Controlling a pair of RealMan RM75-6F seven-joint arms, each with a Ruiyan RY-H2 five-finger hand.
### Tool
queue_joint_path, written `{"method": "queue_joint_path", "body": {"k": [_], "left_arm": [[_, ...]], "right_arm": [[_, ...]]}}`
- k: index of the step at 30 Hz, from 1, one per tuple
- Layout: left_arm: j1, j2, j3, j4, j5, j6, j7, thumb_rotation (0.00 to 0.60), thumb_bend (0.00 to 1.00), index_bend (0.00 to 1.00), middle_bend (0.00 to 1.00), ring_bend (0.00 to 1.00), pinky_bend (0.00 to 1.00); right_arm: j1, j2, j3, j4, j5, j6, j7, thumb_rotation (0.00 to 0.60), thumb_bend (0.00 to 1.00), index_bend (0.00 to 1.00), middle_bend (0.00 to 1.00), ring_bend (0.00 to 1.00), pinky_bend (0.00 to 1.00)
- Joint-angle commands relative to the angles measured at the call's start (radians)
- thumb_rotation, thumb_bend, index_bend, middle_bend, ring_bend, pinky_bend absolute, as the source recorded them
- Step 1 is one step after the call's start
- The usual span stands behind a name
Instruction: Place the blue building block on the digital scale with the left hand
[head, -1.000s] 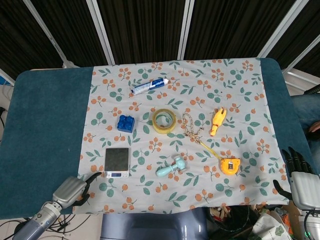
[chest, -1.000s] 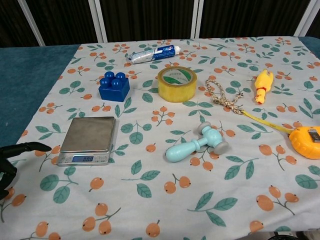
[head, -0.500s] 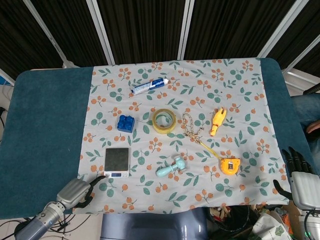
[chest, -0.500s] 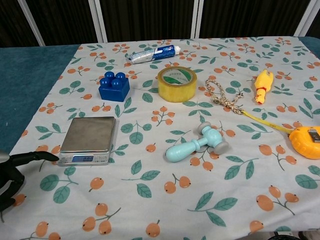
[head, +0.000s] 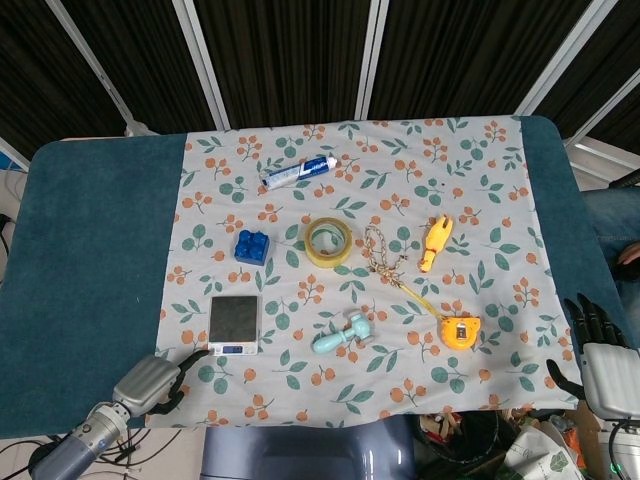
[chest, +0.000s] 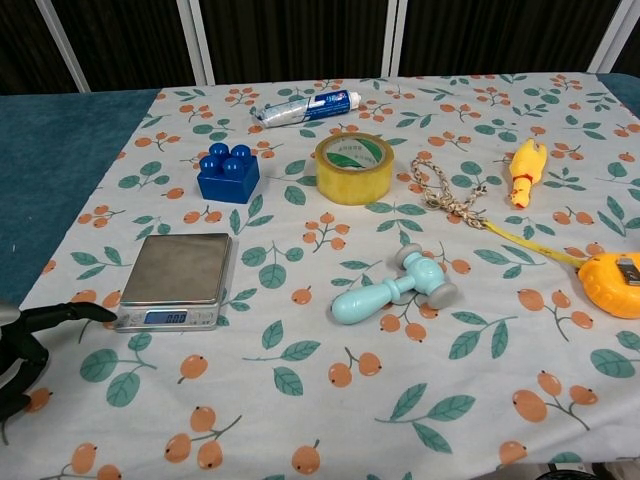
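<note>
At the far left, the left hand (head: 150, 381) is hovering low over the near edge of the tabletop (head: 90, 260), its dark fingers (chest: 70, 312) spread apart and holding nothing; the head view is showing its grey back and the forearm behind it, while the chest view is catching only the fingers, one of them reaching toward the front left corner of the digital scale (chest: 178, 280), close to it though contact cannot be judged. The scale is sitting flat on the floral cloth (head: 480, 180) with its display strip lit, which both views are showing as a lit panel. Behind the scale and well apart from the hand, the blue building block (chest: 228, 173) is resting on the cloth, studs up, nowhere near the scale's plate. Farther back, a toothpaste tube (head: 298, 171) is lying at a slant. Moving right, a roll of yellow tape (chest: 353, 167) is lying flat, with a light blue toy hammer nearer the front edge, then a knotted rope (chest: 446, 199), a yellow rubber chicken toy (head: 435, 243) and an orange tape measure (head: 460, 331) with its strip drawn out toward the rope. At the far right, only the head view is showing the right hand (head: 605, 370), off the tabletop's corner, fingers pointing up, apart and holding nothing.
</note>
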Motion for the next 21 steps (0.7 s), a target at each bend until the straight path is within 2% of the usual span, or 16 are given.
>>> {"method": "queue_joint_path", "body": {"k": [1, 21], "left_arm": [[-0.001, -0.001, -0.001, 0.0, -0.003, -0.002, 0.003, 0.6, 0.47, 0.09, 0.65, 0.7, 0.8], [-0.016, -0.006, -0.007, 0.001, -0.018, -0.02, 0.014, 0.6, 0.47, 0.09, 0.64, 0.7, 0.8]], "right_arm": [[0.0, 0.0, 0.0, 0.0, 0.0, 0.0, 0.0, 0.6, 0.22, 0.0, 0.0, 0.06, 0.18], [0.001, 0.0, 0.0, 0.0, 0.002, -0.002, -0.001, 0.6, 0.22, 0.0, 0.0, 0.06, 0.18]]}}
